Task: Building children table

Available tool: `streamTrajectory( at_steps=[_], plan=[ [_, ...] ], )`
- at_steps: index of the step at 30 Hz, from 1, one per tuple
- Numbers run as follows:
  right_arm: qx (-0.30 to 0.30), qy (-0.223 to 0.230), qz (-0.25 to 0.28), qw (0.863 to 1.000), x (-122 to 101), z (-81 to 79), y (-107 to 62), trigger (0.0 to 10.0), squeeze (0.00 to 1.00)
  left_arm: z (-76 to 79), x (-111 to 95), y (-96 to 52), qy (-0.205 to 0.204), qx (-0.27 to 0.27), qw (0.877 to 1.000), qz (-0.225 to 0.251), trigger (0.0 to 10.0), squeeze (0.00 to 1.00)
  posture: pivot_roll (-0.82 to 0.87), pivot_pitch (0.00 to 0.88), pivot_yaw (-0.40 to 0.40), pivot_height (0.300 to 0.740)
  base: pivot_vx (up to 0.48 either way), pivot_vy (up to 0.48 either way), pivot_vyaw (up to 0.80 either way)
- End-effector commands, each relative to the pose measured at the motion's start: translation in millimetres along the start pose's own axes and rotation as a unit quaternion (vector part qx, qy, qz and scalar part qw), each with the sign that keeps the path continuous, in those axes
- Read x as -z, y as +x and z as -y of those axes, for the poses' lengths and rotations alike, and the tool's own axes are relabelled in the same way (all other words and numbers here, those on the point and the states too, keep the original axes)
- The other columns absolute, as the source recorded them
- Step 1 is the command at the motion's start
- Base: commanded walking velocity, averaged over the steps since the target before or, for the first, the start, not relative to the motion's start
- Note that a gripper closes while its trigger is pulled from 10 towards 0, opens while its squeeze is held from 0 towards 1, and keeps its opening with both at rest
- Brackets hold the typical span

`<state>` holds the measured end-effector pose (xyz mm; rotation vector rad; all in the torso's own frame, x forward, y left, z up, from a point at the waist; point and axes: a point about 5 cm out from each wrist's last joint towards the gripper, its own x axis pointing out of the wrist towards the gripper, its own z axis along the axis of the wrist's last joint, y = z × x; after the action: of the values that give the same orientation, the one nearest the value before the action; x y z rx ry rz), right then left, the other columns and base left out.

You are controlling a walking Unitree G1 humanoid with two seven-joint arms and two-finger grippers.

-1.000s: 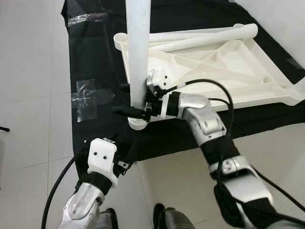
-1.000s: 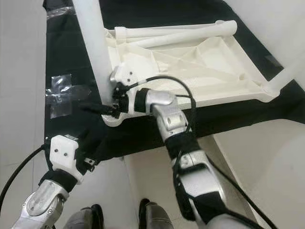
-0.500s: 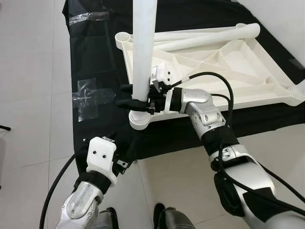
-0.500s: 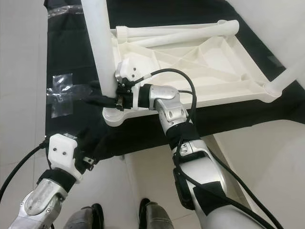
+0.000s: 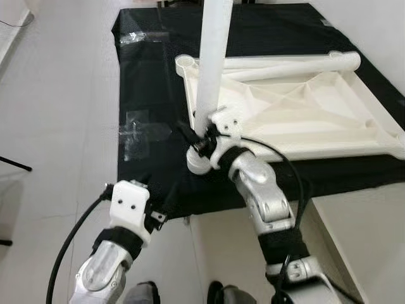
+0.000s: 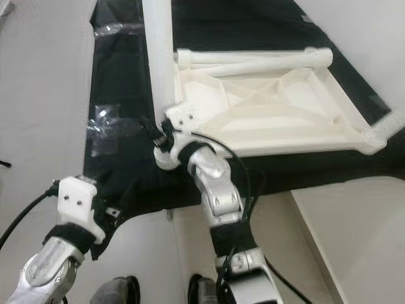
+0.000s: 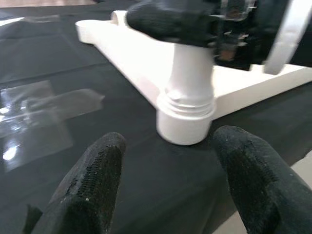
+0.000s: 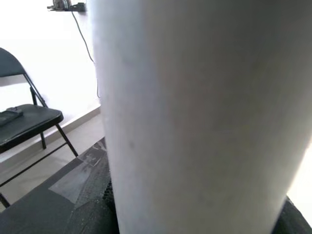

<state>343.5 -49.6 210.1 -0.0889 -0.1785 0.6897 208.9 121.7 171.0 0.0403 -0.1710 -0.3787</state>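
The white children's table top (image 5: 304,114) lies upside down on a black mat (image 5: 152,76). One white leg (image 5: 212,63) stands upright in the near left corner socket (image 7: 185,119). My right gripper (image 5: 193,136) is shut around this leg just above the socket; in the right wrist view the leg (image 8: 195,117) sits right against the camera. My left gripper (image 7: 168,161) hovers open over the mat's near edge, a short way in front of the socket, with nothing between its fingers (image 7: 97,170). A second leg (image 5: 285,62) lies along the table top's far edge.
Clear tape patches (image 5: 142,130) are stuck on the mat left of the socket. Another leg (image 6: 389,126) rises from the right corner. Pale tiled floor (image 5: 57,95) surrounds the mat. A black folding chair (image 8: 24,126) stands by the wall.
The camera has shifted, so the table sits further right. My right forearm has swung from the right to below the gripper, which stays on the leg. The left gripper has barely moved.
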Motion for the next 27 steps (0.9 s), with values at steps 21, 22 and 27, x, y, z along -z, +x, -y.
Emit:
streamTrajectory(
  at_steps=[21,22,27],
  plan=[
    [-0.271,-0.071,0.002,0.960,-46,41.3,10.5,10.0,0.00,4.9,7,-2.5,-0.008,0.016,1.000,-0.024,10.0,0.00,0.16,0.261,-0.099,0.740,0.000,0.000,0.00],
    [-0.284,-0.065,0.006,0.957,-50,42.5,11.7,10.0,0.00,4.7,7,-2.7,-0.007,0.015,1.000,-0.024,10.0,0.00,0.16,0.259,-0.101,0.740,0.000,0.000,0.00],
    [-0.317,-0.045,0.014,0.947,-56,44.3,12.9,0.0,0.00,4.8,8,-2.9,-0.006,0.015,1.000,-0.025,10.0,0.00,0.17,0.253,-0.102,0.740,0.000,0.000,0.00]
  ],
)
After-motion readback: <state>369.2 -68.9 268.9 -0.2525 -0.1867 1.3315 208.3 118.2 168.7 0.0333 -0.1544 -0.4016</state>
